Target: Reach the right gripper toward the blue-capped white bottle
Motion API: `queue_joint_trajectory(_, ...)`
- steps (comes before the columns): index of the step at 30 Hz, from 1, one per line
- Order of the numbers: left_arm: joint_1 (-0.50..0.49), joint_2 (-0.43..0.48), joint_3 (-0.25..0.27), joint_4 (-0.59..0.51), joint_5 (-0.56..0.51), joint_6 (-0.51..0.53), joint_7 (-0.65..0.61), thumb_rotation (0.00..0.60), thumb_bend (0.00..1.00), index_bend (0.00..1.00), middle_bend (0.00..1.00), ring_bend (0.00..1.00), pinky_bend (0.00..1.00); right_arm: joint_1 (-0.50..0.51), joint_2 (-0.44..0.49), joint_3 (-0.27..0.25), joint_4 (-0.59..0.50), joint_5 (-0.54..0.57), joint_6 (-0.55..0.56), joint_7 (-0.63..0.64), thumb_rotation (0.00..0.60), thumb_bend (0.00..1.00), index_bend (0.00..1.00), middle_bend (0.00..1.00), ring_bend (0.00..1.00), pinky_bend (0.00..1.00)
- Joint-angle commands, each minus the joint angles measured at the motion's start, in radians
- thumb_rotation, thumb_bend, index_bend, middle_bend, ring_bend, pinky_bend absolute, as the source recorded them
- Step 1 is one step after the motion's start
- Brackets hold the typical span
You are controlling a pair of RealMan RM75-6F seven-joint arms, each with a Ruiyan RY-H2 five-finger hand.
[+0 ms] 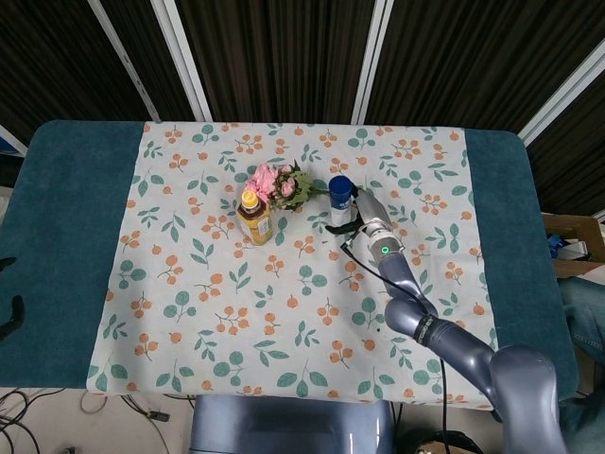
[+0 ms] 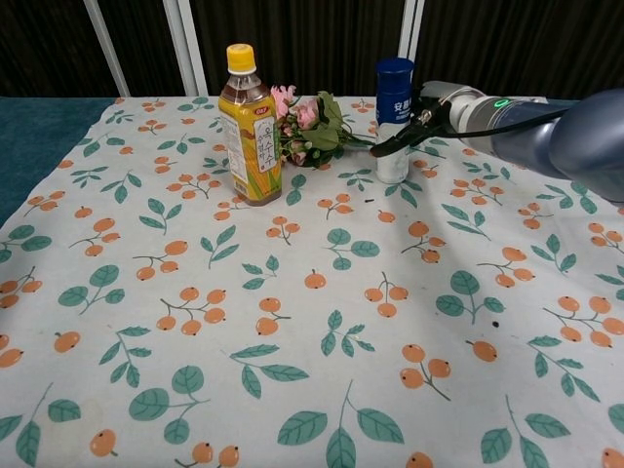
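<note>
The blue-capped white bottle (image 2: 393,119) stands upright just right of centre in the upper part of the chest view, on the patterned cloth (image 2: 292,322) that covers the bench (image 1: 76,236). The right robot hand (image 2: 414,132) is at the bottle's right side, with dark fingers (image 2: 390,144) lying across the front of the body; whether they press on it or only lie against it cannot be told, so the hand's state is undetermined. By its look the bottle is a small, stiff plastic container, probably light and smooth-walled, tall for its base and therefore liable to tip under a sideways push. The mid-body, below the cap, appears to be the soundest place to take hold. A flower bunch (image 2: 307,125) lies just left of the bottle, its stem end reaching to it, and a yellow-capped drink bottle (image 2: 250,127) stands further left. The left robot hand shows only at the far left edge of the head view. The right palm is visible just right of the bottle in the chest view and small in the head view; the label print is unreadable.
</note>
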Motion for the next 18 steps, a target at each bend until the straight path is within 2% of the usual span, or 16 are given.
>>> queue_joint_trajectory(1, 0.000, 0.001, 0.000, -0.001, -0.001, -0.001, -0.002, 0.600, 0.51, 0.19, 0.03, 0.04, 0.00, 0.011, -0.022, 0.003, 0.030, 0.006, 0.005, -0.011, 0.600, 0.27, 0.25, 0.29, 0.22, 0.30)
queue_joint_trajectory(5, -0.001, 0.003, 0.000, -0.003, -0.003, -0.004, -0.005, 0.600, 0.51, 0.19, 0.03, 0.04, 0.00, 0.019, -0.045, 0.010, 0.064, 0.011, 0.013, -0.015, 0.600, 0.37, 0.35, 0.41, 0.33, 0.46)
queue_joint_trajectory(7, -0.001, 0.004, -0.001, -0.003, -0.003, -0.004, -0.008, 0.600, 0.51, 0.19, 0.03, 0.04, 0.00, 0.024, -0.055, 0.019, 0.081, 0.019, 0.016, -0.017, 0.600, 0.44, 0.44, 0.47, 0.40, 0.55)
queue_joint_trajectory(9, -0.001, 0.004, -0.001, -0.003, -0.004, -0.004, -0.008, 0.600, 0.51, 0.19, 0.03, 0.04, 0.00, 0.027, -0.060, 0.027, 0.087, 0.024, 0.019, -0.016, 0.600, 0.48, 0.49, 0.50, 0.44, 0.59)
queue_joint_trajectory(12, -0.001, 0.005, 0.000, -0.005, -0.007, -0.006, -0.007, 0.600, 0.51, 0.19, 0.03, 0.04, 0.00, 0.025, -0.053, 0.034, 0.079, 0.026, 0.013, -0.013, 0.600, 0.50, 0.52, 0.51, 0.46, 0.61)
queue_joint_trajectory(18, -0.001, 0.006, 0.000, -0.006, -0.008, -0.003, -0.008, 0.600, 0.51, 0.19, 0.03, 0.04, 0.00, -0.010, 0.009, 0.045, -0.008, -0.004, 0.027, 0.019, 0.600, 0.52, 0.54, 0.51, 0.46, 0.63)
